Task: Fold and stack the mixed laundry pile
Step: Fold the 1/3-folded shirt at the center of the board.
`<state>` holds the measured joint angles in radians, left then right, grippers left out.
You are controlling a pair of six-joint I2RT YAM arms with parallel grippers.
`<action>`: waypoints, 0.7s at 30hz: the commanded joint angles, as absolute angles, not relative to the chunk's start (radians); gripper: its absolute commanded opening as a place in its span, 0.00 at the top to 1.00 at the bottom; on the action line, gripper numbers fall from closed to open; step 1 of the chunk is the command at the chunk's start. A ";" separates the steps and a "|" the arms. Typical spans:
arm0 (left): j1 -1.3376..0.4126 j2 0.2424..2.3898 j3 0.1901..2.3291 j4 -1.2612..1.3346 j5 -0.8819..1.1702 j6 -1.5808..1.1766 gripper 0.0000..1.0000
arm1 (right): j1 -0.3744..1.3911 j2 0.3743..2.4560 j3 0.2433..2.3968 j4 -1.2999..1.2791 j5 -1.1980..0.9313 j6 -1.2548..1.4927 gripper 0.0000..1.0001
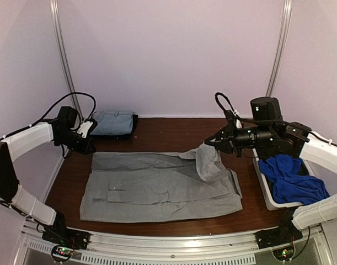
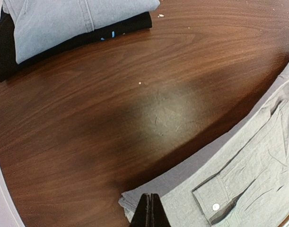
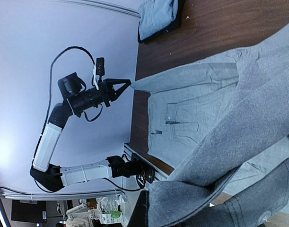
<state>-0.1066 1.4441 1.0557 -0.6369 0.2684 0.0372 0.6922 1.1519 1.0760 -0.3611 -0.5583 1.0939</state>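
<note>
Here, rumpled grey cloth shirt (image 1: 157, 187) across woodgrain table (image 1: 168, 132).

My left arm (image 1: 27, 141) comes in from the left side. It goes up, bends, and then reaches toward the middle. My left claw (image 1: 91, 149) points down and a bit to the right. Its two tips are pressed tight together, and they pinch one corner of the grey cloth (image 1: 157, 187).

My right arm (image 1: 322, 149) comes in from the right side and bends up high. Its wrist lies flat and points left. My right claw (image 1: 209, 144) is squeezed tight too, and it holds a fold of the same cloth up in the air. My two claws are well apart.
</note>
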 commanded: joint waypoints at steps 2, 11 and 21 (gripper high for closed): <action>-0.117 1.279 0.941 -0.619 0.199 0.079 1.00 | 0.843 1.059 1.003 -0.327 -0.355 1.204 1.00; -0.193 1.129 0.915 -0.760 0.124 0.075 1.00 | 1.095 0.947 0.897 -0.374 -0.165 1.367 1.00; -0.238 1.030 1.051 -0.850 0.037 -0.072 0.79 | 1.180 0.914 0.839 -0.425 -0.119 1.448 1.00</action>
